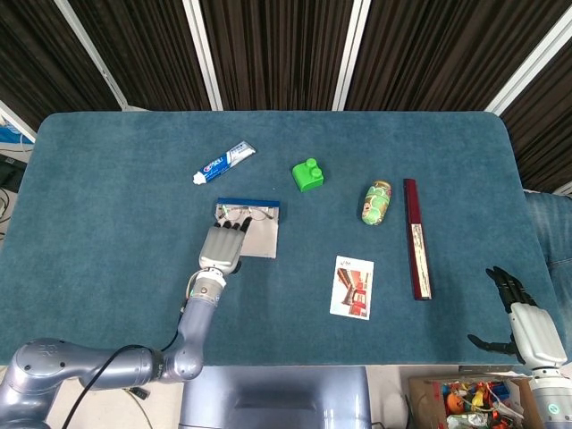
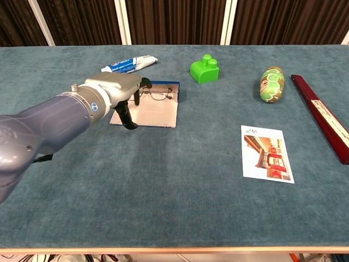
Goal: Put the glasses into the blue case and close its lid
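Both glasses [image 1: 249, 214] and open blue case [image 1: 261, 234] sit just beyond your left hand [image 1: 222, 248], fingers spread, holding nothing.

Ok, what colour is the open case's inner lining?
Pale grey-beige, with a blue rim; the case shows best in the chest view.
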You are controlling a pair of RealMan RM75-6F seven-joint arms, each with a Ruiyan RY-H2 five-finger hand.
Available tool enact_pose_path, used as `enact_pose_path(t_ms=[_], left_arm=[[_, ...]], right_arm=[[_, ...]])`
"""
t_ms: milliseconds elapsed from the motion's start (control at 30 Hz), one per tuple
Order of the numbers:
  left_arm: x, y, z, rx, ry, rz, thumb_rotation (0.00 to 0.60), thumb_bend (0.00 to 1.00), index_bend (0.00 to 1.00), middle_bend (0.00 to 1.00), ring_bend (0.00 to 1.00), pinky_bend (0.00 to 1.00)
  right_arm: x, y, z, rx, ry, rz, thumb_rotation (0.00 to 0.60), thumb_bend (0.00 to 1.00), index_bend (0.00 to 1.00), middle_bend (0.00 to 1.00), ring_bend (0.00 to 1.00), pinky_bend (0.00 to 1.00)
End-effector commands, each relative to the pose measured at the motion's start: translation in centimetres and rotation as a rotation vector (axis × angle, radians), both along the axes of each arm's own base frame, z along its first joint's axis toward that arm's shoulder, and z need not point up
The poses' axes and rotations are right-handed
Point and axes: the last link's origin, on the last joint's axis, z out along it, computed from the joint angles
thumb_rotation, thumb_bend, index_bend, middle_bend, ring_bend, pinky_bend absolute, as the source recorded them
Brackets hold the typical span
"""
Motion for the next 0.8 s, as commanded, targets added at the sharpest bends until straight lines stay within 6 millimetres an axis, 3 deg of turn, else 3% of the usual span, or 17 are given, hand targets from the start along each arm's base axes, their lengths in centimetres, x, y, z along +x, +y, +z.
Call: enact_pose_path(t_ms=[33, 467, 800], left_arm=[[-0.4, -0.1, 0.3, -0.026, 0.006, -0.017, 0.600, 0.17, 0.08, 0.19, 0.03, 0.07], [-1.3, 0.4, 0.2, -0.020, 0.061, -0.077, 0.600, 0.17, 0.07, 0.18, 0.03, 0.05], [-1.3, 1.0, -1.2, 0.008, 0.121, -0.120, 0.600, 0.22, 0.11, 0.22, 0.05, 0.05]], right_arm=[[0.0, 0.0, 0.0, 0.000, 0.000, -0.001, 0.600, 0.13, 0.02, 0.00, 0.03, 0.18], [0.0, 0.0, 0.0, 0.003, -0.009, -0.008, 0.600, 0.13, 0.02, 0.00, 0.03, 0.18], [0.0, 0.0, 0.0, 0.004, -0.010, -0.008, 0.600, 0.13, 0.02, 0.00, 0.03, 0.18]])
